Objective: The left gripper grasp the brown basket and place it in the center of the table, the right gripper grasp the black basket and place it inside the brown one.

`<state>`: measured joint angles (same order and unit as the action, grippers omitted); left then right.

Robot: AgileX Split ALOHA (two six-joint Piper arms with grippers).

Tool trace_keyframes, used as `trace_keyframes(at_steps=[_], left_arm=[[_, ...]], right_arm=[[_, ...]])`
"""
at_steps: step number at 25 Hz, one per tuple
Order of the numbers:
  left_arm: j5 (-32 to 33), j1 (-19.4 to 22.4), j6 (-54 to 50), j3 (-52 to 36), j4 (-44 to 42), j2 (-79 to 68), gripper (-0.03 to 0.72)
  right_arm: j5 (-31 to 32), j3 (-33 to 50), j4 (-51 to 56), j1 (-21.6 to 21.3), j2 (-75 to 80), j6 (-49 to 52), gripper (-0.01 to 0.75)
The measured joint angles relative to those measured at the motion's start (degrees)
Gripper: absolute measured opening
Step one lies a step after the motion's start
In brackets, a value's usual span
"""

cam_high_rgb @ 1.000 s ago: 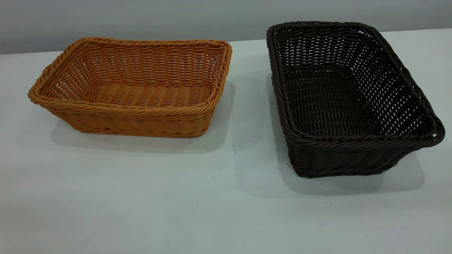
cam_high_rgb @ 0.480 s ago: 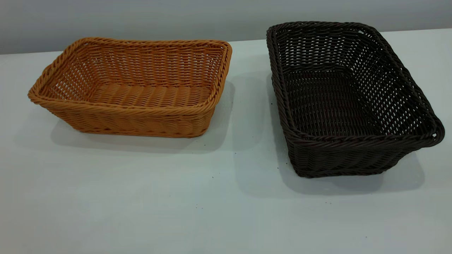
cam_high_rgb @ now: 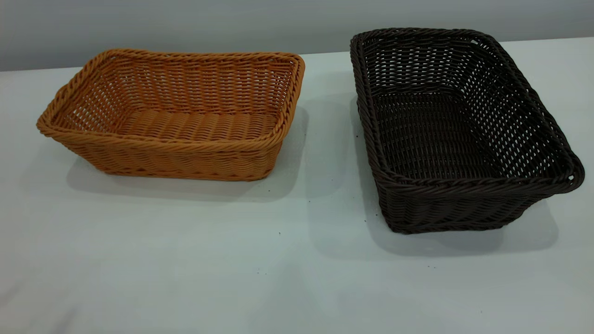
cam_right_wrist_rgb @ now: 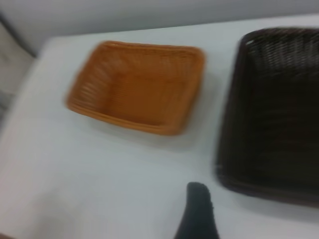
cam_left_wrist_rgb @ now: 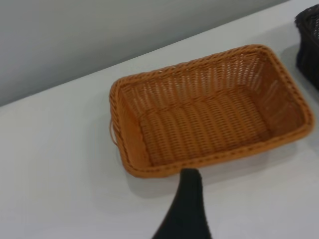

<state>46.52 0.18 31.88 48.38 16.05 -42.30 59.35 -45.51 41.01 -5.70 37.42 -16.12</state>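
While both baskets sit apart on the table [cam_high_rgb: 287,260], the left gripper [cam_left_wrist_rgb: 187,209] hovers well short of the brown basket [cam_left_wrist_rgb: 209,112]. Ahead of the right gripper [cam_right_wrist_rgb: 198,211] lies the black basket [cam_right_wrist_rgb: 274,109]; whether either gripper's fingers are parted cannot be told.

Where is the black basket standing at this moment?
In the exterior view the black basket stands on the right side of the table, apart from the brown basket at its left.

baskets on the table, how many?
2. The orange-tan rectangular woven wicker basket sits at the exterior view's left; the dark brown-black rectangular woven wicker basket at its right, apart. Both empty, none hidden.
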Motion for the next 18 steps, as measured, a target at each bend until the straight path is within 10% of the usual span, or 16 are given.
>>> trace_keyframes(at_steps=[10,18], left_arm=[[-7.82,-4.17,11.54,2.42,0.29,-22.82,0.582],[-9.27,-8.49,19.97,2.36,0.09,-31.98,0.582]], right_arm=[[-3.57,2.08,14.36,0.00,16.24,10.44,0.524],[-18.99,14.02,20.04,0.56,20.00,28.75,0.521]])
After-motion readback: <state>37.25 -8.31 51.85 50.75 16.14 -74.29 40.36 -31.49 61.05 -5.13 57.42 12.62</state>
